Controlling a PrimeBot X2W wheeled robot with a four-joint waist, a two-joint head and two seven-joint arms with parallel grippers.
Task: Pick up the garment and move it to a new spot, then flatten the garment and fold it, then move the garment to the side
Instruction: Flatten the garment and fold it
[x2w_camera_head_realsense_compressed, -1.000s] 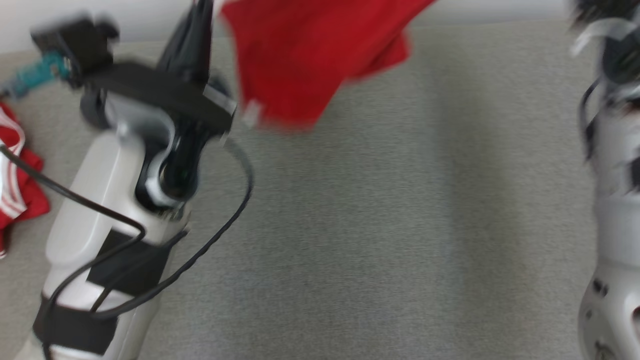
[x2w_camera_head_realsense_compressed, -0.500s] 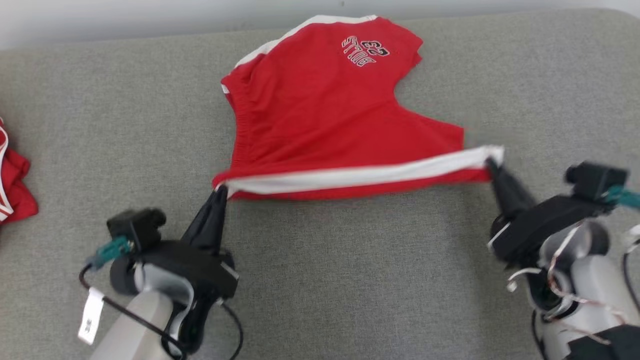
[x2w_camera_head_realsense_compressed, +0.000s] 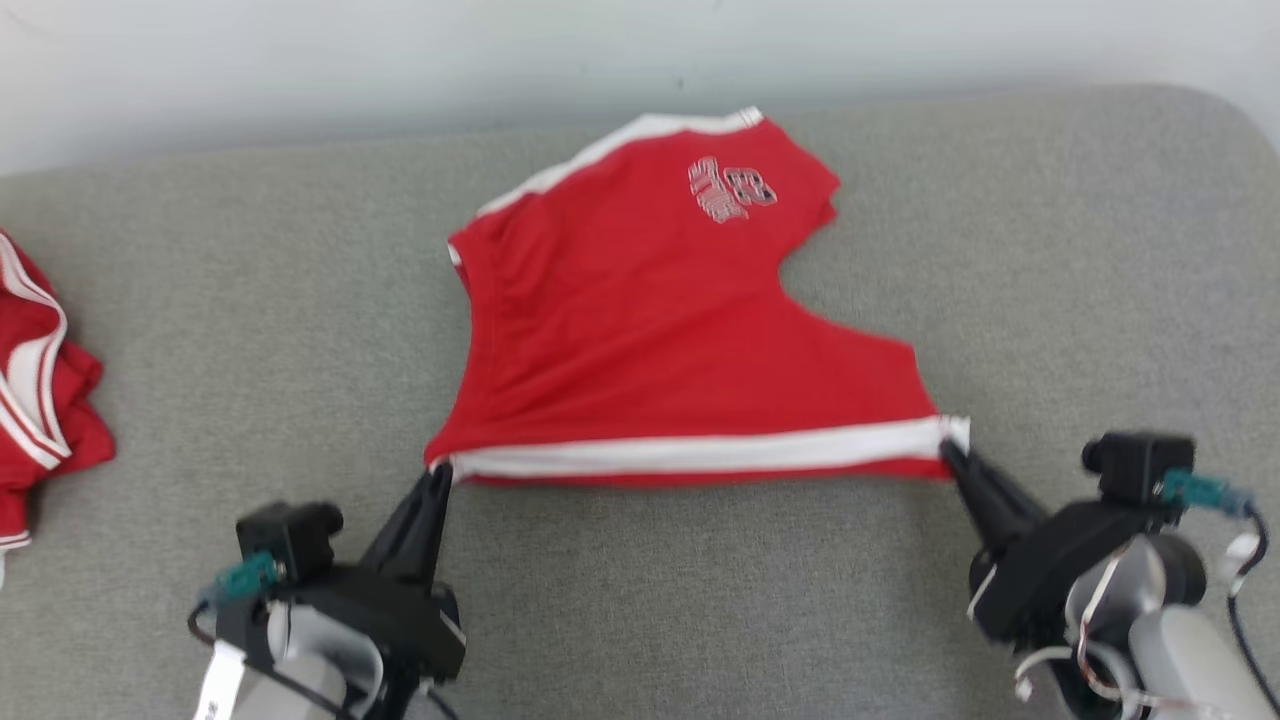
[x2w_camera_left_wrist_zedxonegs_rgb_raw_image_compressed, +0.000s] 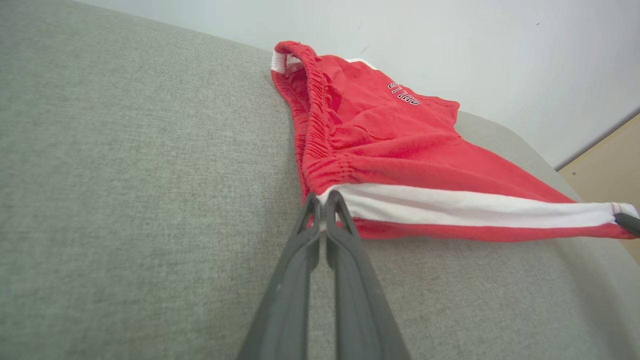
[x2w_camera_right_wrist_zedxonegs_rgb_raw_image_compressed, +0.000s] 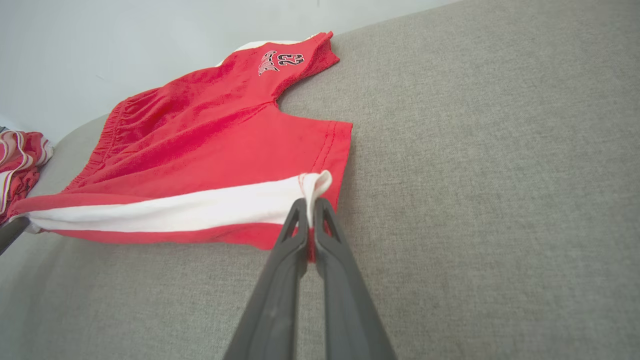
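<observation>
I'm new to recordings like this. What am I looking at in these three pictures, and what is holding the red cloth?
This is a two-armed robot. The wide picture comes from a camera on its head, looking down at a grey padded surface. The other two come from cameras on its wrists, each looking along that arm's jaws. On it lie red shorts with a white stripe, spread out. The left gripper has its jaws shut on the waistband end of the stripe; the right gripper has its jaws shut on the leg-hem end, so the stripe is stretched between them. Another red-and-white garment lies bunched at the far left.
</observation>
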